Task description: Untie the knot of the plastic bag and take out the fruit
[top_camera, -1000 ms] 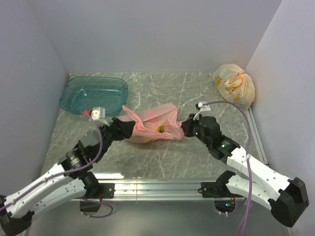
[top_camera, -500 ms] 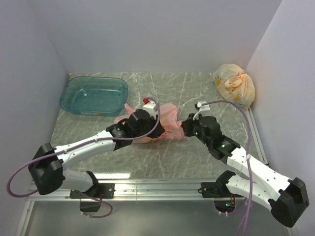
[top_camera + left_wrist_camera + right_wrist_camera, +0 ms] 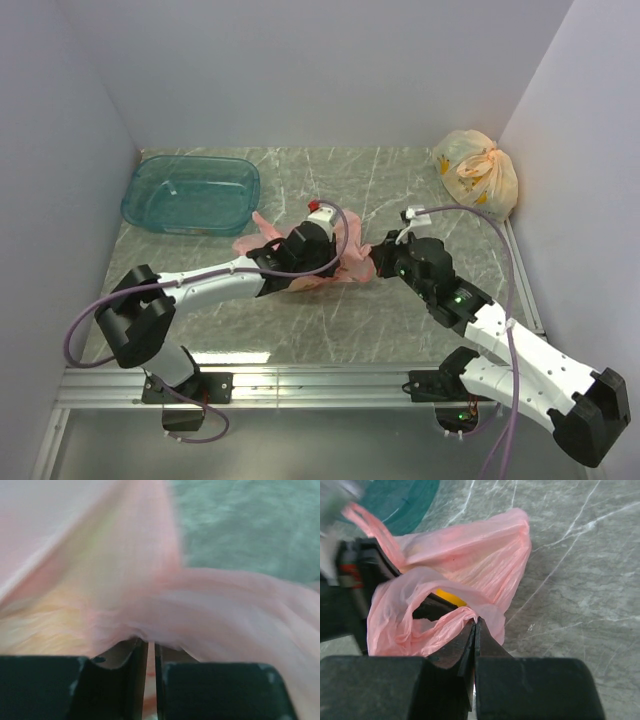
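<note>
We judge bag-opening step in hand. Plastic bag (image 3: 352,258) mid-tabletop (image 3: 330,325), between arms. Left end effector (image 3: 150,644) and right end effector (image 3: 475,625) both pinch its film. Yellow fruit (image 3: 448,598) inside. Next: we pull apart gently.

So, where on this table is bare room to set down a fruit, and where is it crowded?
Free: the back strip between teal tub and yellow bag; the near strip between front rail and plastic bag. Crowded: the middle, where left arm and right arm meet at that bag.
</note>
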Available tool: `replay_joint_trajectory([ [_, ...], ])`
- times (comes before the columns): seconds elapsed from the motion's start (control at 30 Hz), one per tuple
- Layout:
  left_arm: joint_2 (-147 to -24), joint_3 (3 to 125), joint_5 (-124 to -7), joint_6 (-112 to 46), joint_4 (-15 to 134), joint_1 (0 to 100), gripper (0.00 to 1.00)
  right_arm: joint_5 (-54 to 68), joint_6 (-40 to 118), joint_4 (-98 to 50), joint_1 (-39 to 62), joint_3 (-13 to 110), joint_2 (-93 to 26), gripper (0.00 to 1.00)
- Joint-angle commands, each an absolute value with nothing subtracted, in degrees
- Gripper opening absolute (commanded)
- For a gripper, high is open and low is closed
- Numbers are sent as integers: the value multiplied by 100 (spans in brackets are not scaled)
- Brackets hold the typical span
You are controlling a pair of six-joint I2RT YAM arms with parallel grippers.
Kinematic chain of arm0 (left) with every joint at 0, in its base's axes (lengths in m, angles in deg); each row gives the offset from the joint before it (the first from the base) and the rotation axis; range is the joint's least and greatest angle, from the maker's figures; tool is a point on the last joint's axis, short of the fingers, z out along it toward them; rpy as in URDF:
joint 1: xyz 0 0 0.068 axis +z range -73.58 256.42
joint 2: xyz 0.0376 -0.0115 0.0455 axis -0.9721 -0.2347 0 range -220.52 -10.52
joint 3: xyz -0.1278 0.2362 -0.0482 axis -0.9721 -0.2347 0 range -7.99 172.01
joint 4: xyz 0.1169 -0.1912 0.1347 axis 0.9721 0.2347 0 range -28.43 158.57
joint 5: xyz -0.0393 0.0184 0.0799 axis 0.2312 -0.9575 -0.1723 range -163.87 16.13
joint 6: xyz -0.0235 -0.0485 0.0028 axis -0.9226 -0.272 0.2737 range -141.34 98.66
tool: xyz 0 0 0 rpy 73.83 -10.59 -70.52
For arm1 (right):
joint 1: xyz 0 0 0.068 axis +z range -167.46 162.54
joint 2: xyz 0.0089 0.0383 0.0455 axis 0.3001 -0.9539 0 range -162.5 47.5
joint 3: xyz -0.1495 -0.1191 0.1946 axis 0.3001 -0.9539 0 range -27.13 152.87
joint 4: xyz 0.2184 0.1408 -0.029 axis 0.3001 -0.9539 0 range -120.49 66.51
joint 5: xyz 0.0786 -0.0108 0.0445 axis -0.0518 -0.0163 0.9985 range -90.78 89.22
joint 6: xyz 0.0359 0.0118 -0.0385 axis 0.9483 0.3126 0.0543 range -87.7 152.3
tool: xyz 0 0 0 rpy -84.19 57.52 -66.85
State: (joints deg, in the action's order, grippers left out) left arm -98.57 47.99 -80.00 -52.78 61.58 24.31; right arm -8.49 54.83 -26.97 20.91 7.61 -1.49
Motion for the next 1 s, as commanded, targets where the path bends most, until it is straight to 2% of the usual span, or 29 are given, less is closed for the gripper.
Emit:
replay_joint_trajectory([
  [0.0, -9806, 4888, -9563, -5761, 6587, 2457, 14, -1343, 5525, -2656, 2121, 899, 215, 0],
  [0.03, -9692, 4696, -10132, -5912, 6648, 2500, 14, -1474, 5524, -2700, 2112, 899, 250, 0],
  [0.17, -9446, 4273, -11119, -6729, 7254, 2895, 15, -2640, 5647, -3016, 2103, 908, 425, 0],
  [0.4, -9024, 3394, -11587, -7810, 7738, 3248, 17, -3488, 6253, -3578, 1849, 952, 479, 0],
  [0.57, -8593, 2919, -11571, -8145, 7993, 3467, 20, -3576, 6350, -3834, 1559, 996, 531, 0],
  [0.6, -8523, 2849, -11562, -8172, 7994, 3476, 22, -3559, 6359, -3921, 1515, 1013, 514, 0],
  [0.77, -7812, 2523, -11509, -7971, 8004, 3669, 45, -3401, 6359, -4098, 1120, 1145, 374, 0],
  [0.8, -7541, 2436, -11439, -7683, 7872, 3687, 60, -3296, 6290, -4133, 1041, 1215, 338, 0],
  [0.87, -7267, 2348, -10878, -7146, 7216, 3705, 70, -2728, 6053, -4098, 926, 1347, 145, 9],
  [0.9, -7100, 2330, -10667, -6830, 7072, 3705, 77, -2550, 5721, -4072, 926, 1548, 66, 26],
  [0.97, -7020, 2382, -10124, -6530, 6808, 3696, 81, -1823, 5438, -4045, 961, 1751, -40, 43],
])
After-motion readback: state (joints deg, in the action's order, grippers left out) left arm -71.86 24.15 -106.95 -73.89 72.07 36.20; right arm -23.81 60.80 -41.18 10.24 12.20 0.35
